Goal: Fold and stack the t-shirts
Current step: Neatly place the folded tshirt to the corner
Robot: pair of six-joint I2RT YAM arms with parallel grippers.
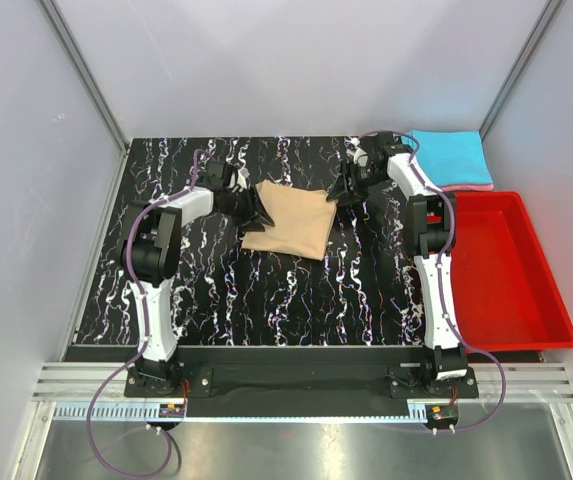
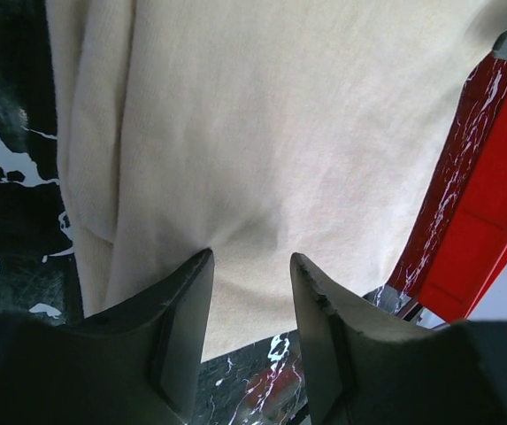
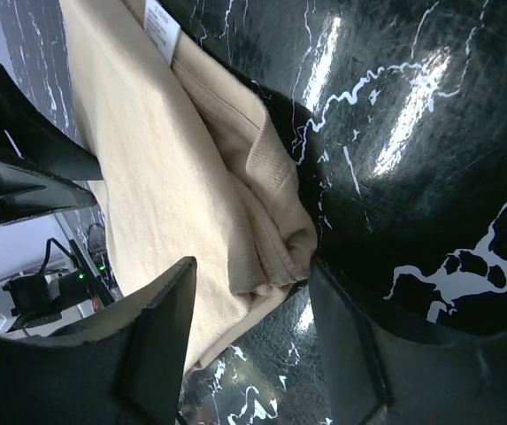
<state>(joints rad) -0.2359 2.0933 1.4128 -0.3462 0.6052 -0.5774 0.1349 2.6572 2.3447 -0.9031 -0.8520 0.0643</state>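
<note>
Your left jaws and right jaws both stand spread apart, the right at a corner and the left over the top of the tan t-shirt (image 1: 288,224) lying on the black marbled surface (image 1: 266,290)

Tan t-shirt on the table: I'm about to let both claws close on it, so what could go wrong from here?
1. The right claw stands open around a bunched, layered corner of the tan cloth t-shirt; closing may catch only some layers, and the fold could spill open.
2. The open left claw is over the shirt's top face, in from the edge, so a shallow pinch might slip when lifted.
</note>
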